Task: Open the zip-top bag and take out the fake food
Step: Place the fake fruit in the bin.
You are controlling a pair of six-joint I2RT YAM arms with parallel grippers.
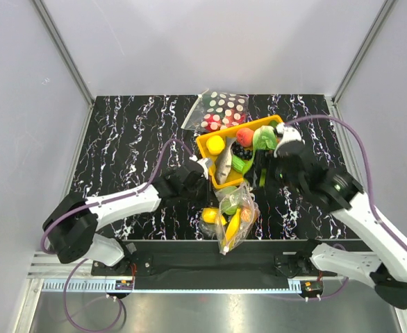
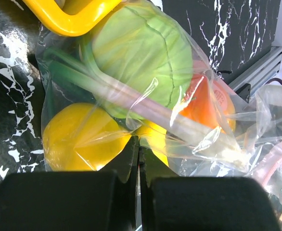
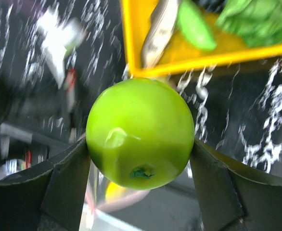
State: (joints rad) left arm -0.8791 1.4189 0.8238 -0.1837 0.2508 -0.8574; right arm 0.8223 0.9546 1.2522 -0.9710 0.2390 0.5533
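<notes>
Jaws pressed together on zip-top bag (image 2: 271,108); fake food (image 2: 141,48) inside.

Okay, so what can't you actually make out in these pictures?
Left wrist: whether the shut left fingers pinch the bag; folded film hides the seam.
Right wrist: everything left of the tray is motion-blurred, and the apple blocks what lies behind it.
Top: the toys in the bag are too small and glare-covered to show fine detail.
</notes>
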